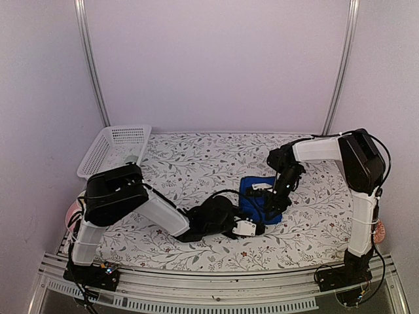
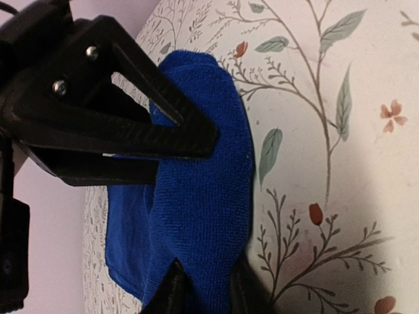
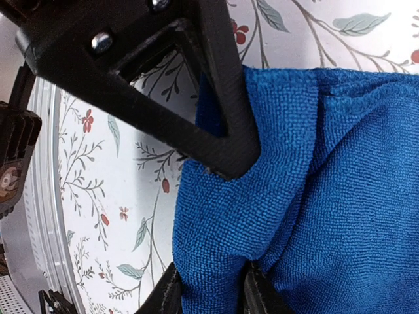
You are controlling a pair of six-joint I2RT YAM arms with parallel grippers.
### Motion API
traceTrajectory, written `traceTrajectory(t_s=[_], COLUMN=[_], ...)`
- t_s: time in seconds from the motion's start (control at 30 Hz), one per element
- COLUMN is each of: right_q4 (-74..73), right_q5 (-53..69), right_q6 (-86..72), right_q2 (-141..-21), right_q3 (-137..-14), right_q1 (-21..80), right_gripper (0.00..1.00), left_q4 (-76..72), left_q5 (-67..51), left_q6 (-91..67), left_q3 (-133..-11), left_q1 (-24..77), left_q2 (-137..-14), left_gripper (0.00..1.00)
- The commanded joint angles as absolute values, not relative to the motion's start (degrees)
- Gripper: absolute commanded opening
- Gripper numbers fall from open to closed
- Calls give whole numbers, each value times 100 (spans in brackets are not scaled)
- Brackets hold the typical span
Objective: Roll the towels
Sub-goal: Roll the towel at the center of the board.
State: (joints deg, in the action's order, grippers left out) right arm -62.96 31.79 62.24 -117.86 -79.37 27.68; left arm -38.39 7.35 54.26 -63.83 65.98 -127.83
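Left gripper (image 1: 260, 224) clamped on the lower edge of the blue towel (image 1: 249, 199), right gripper (image 1: 272, 199) part open around its lower edge towards the right end, towel bunched in thick folds right of frame centre, open floral table (image 1: 196, 157) all around, white basket (image 1: 114, 147) upper left.

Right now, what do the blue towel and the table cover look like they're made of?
Blue towel: soft cloth, likely microfibre terry; matte, fine nubbly texture, limp folds.
Table cover: smooth printed sheet, perhaps vinyl or coated cloth; it lies flat with a floral print and no visible weave, so the exact material stays open.
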Motion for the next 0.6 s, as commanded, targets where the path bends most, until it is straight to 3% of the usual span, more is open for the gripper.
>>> traceTrajectory(t_s=[0.0, 0.13, 0.4, 0.57], right_q4=[-6151, -6031, -5050, -4253], right_q5=[2815, 2864, 2586, 2184], right_q6=[6336, 6361, 6436, 6589], right_q2=[-11837, -11430, -10019, -9085], right_q3=[-8003, -7936, -7109, -6138], right_q1=[2675, 2655, 2657, 2646], right_gripper=[32, 36, 58, 65], left_q4=[-3221, -2806, -1384, -429], left_q5=[822, 644, 200, -245], left_q6=[5336, 5129, 4220, 3487], left_q3=[-6428, -6548, -7148, -7679], left_q1=[6466, 6468, 6418, 6244], left_q2=[-12993, -12881, -12743, -12771], left_gripper=[14, 0, 0, 0])
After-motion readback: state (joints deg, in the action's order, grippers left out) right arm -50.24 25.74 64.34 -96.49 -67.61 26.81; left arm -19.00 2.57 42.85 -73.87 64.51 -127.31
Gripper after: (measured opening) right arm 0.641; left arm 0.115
